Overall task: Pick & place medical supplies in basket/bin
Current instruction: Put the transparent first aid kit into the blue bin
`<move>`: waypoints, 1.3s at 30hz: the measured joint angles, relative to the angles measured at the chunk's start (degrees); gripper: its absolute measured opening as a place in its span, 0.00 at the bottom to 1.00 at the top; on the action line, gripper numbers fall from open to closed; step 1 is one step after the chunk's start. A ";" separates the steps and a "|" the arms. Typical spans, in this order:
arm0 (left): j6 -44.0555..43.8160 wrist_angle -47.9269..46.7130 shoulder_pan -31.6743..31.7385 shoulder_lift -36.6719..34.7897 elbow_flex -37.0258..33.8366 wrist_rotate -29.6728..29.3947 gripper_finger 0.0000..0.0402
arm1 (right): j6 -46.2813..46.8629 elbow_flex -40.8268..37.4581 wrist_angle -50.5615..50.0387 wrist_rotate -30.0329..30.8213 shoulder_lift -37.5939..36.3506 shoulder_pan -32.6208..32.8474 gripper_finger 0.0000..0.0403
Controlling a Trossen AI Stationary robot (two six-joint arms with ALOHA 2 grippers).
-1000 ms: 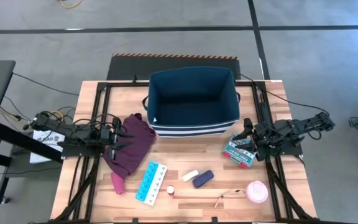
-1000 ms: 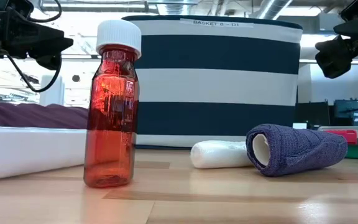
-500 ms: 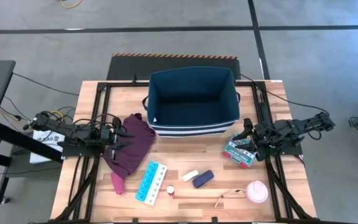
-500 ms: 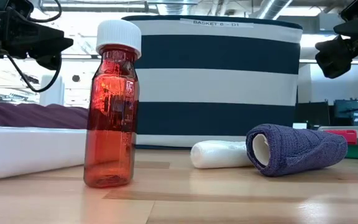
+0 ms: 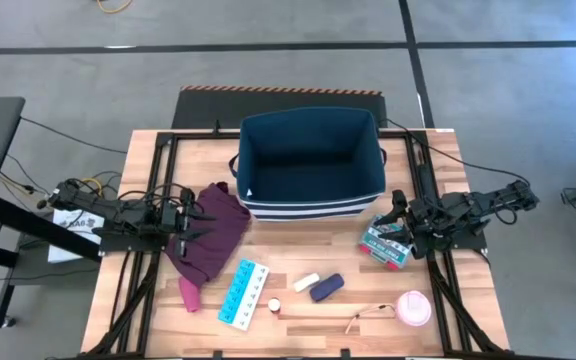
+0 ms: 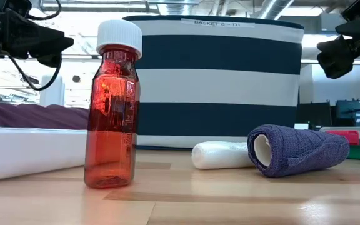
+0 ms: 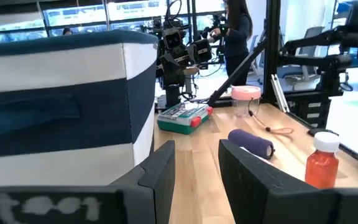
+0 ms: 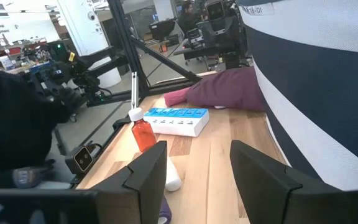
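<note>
The dark-blue bin (image 5: 311, 160) with white stripes stands at the table's far middle. On the near half lie a light-blue pill organizer (image 5: 243, 292), a small white piece (image 5: 306, 283), a dark-blue oblong roll (image 5: 326, 287) and a clear jar with a pink lid and a tan cord (image 5: 366, 317). A teal-white-red box (image 5: 386, 243) lies right of the bin. My left gripper (image 5: 194, 220) is open, held above the maroon cloth (image 5: 211, 235). My right gripper (image 5: 400, 222) is open, just above the box's far right end. Both show raised in the low view, the left (image 6: 42, 47) and the right (image 6: 337, 55).
A small red bottle with a white cap (image 5: 274, 307) stands upright between the organizer and the roll, close in the low view (image 6: 112, 106). Black frame rails run along the table's left and right sides. People and other robot stations show beyond the table in the left wrist view (image 7: 235, 31).
</note>
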 joint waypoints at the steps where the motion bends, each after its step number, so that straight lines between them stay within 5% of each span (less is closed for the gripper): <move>1: -2.52 0.00 -0.02 0.01 0.02 0.05 0.28 | 0.00 -0.01 0.00 -0.01 -0.01 0.01 0.42; 6: -15.45 0.99 -0.02 0.02 0.02 0.03 0.28 | 0.01 -0.01 0.00 0.00 0.01 0.00 0.42; 21: -17.68 -1.36 -0.02 0.45 0.37 2.02 0.28 | 0.01 -0.02 -0.56 -0.01 0.01 -0.01 0.42; 39: -15.66 0.74 0.00 0.47 0.37 -5.08 0.28 | 0.01 -0.01 -0.51 -0.01 0.01 0.00 0.42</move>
